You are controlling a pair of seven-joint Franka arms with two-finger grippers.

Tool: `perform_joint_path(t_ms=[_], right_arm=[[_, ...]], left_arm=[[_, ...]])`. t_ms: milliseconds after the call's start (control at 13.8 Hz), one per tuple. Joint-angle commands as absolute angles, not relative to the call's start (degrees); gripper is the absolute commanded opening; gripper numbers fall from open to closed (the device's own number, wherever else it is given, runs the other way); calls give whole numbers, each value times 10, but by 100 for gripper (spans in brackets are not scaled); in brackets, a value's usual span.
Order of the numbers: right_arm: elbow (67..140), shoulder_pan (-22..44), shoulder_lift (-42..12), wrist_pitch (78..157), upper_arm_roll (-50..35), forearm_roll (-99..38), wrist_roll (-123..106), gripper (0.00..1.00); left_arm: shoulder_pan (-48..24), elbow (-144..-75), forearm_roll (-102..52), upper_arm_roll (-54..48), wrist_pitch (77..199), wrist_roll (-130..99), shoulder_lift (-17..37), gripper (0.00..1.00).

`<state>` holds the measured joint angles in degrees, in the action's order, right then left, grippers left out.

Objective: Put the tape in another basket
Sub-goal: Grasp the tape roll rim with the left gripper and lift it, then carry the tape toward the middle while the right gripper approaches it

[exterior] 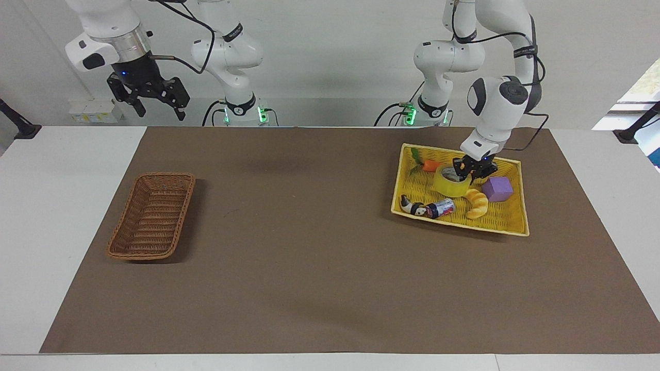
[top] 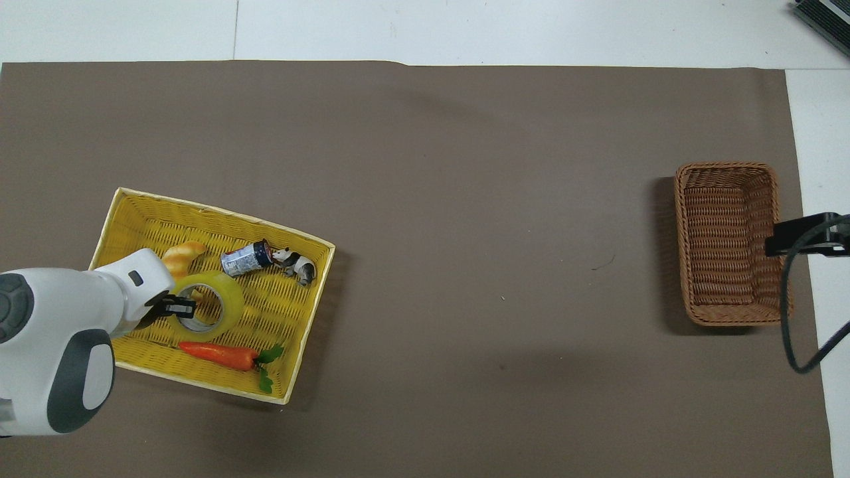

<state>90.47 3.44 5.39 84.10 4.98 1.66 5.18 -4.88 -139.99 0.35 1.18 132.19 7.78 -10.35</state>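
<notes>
Two fingers of the left gripper [exterior: 470, 174] pinch the tape's [exterior: 449, 184] wall, one inside the ring, the roll tilted over the yellow tray [exterior: 508, 225] among a croissant [exterior: 477, 203], purple block [exterior: 497, 188] and carrot [top: 216, 354]. Raised at its own end, the right gripper [exterior: 153, 103] waits with jaws apart; the basket [exterior: 152, 215] sits well apart

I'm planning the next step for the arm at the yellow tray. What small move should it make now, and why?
Probably a straight lift. The left gripper looks shut on the wall of the tape, one finger in its core, and the roll sits tilted among the toys in the yellow tray. Raising it clear of the croissant and purple cube comes before carrying it to the wicker basket. The right gripper waits.
</notes>
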Motion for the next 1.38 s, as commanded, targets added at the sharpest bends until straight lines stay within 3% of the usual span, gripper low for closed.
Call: perform_joint_path(t_ms=[0, 435, 725, 1014, 1304], right_arm=[[913, 27, 67, 836, 53, 12, 40, 100], [924, 47, 68, 884, 35, -1, -9, 100], [935, 57, 69, 891, 33, -124, -5, 100], [942, 108, 68, 923, 33, -206, 66, 100], [967, 141, 68, 973, 33, -262, 98, 100]], left_arm=[[-40, -1305, 7, 16, 1232, 78, -92, 0], [-33, -1158, 11, 20, 1078, 78, -86, 0], [-34, -1057, 13, 18, 935, 76, -74, 0], [-40, -959, 5, 17, 837, 47, -52, 0], [-47, -961, -61, 13, 845, -15, -47, 0]])
